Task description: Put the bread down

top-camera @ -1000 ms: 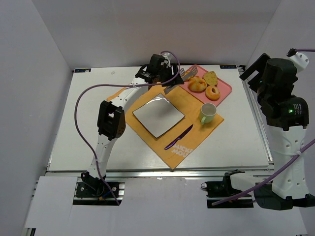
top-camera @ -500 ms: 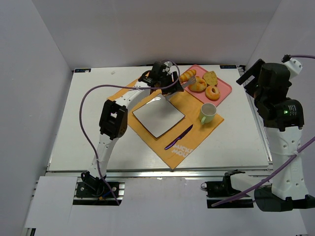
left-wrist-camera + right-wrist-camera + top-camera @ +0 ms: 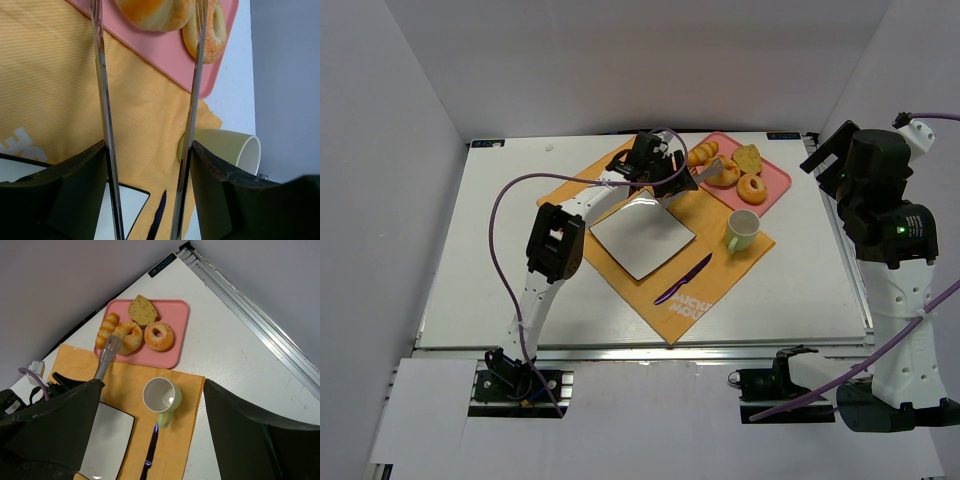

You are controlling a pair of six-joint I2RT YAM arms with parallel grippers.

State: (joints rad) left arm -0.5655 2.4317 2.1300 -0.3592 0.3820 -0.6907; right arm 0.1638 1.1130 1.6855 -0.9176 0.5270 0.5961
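Observation:
Several breads lie on a pink tray: a long roll, a round bun, a slice and a bagel. My left gripper holds metal tongs, whose two blades stand spread apart. Their tips reach the bun at the tray's near-left corner, with nothing between them. A square white plate sits on the orange placemat. My right gripper hangs open high above the table's right side, holding nothing.
A green cup stands on the placemat just in front of the tray. A purple knife lies between the cup and the plate. The left arm stretches over the placemat's far-left part.
My left gripper has lowered the tongs at the tray's edge by the bun. The right arm shifted slightly.

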